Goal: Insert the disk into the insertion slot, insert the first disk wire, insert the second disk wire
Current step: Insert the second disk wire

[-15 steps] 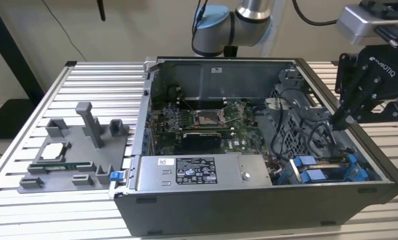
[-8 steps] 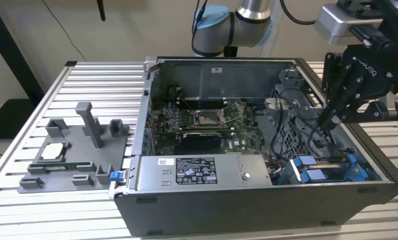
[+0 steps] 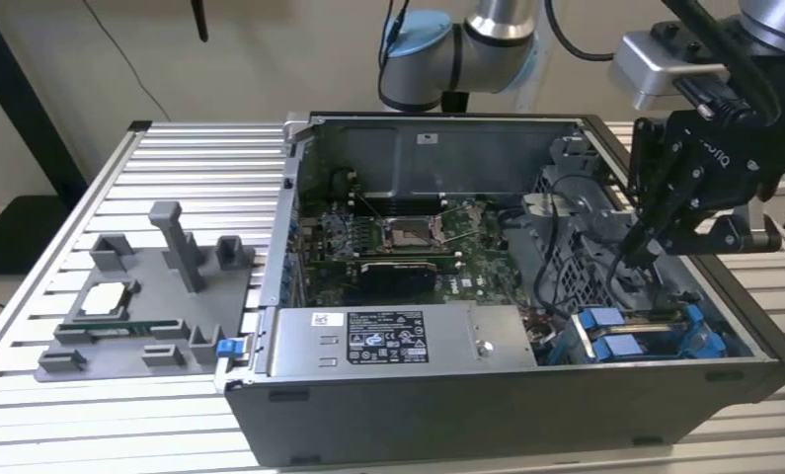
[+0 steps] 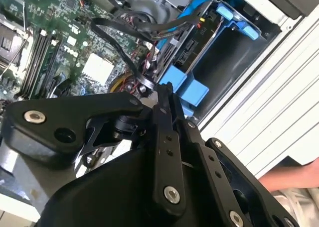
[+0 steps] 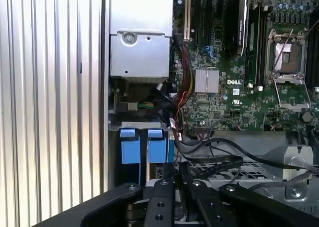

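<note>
The disk (image 4: pixel 192 48) sits in its blue carrier inside the insertion slot (image 4: pixel 234 62), at the case's near corner on the exterior view's right (image 3: pixel 623 341). Its connector end faces the cables. In the first wrist view the carrier's blue tabs (image 5: pixel 142 147) show just beyond the fingertips. My gripper (image 4: pixel 162 87) hangs over the perforated cage (image 3: pixel 589 267), a short way from the disk. Its fingers are shut on the end of a flat black disk wire (image 4: pixel 119 48), which loops back toward the motherboard. The same wire (image 5: pixel 214 162) runs to the gripper (image 5: pixel 177 170). In the exterior view the gripper (image 3: pixel 639 255) points down into the case.
A grey power-supply box (image 3: pixel 392 341) lies beside the slot. The motherboard (image 3: pixel 392 237) fills the case floor, with a bundle of coloured cables (image 5: pixel 182 92). A grey parts fixture (image 3: pixel 142 296) stands on the slatted table (image 3: pixel 49 247). A person's hand (image 4: pixel 294 179) rests outside the case.
</note>
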Available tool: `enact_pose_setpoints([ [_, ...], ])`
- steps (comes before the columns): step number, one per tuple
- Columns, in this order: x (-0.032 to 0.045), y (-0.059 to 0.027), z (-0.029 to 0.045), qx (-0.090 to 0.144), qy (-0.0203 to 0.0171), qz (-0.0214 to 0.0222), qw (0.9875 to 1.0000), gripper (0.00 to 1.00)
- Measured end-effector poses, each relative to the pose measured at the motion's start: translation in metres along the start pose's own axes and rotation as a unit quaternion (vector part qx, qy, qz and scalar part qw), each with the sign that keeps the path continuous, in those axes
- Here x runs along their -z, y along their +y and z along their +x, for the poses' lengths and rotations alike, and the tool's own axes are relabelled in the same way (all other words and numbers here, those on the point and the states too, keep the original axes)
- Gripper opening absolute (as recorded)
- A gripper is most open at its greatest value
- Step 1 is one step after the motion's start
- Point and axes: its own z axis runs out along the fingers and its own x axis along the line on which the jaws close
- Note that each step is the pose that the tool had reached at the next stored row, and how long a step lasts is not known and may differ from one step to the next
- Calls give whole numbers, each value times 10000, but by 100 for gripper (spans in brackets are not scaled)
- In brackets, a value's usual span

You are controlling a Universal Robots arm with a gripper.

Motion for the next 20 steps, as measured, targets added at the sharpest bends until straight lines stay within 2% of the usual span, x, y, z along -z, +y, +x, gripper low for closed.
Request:
enact_pose_setpoints([
  [5, -91, -42, 10, -5, 1, 1, 10000, 0],
  [17, -306, -206, 34, -100, 3, 9, 9999, 0],
  [20, -314, -212, 34, -110, 4, 10, 9999, 0],
])
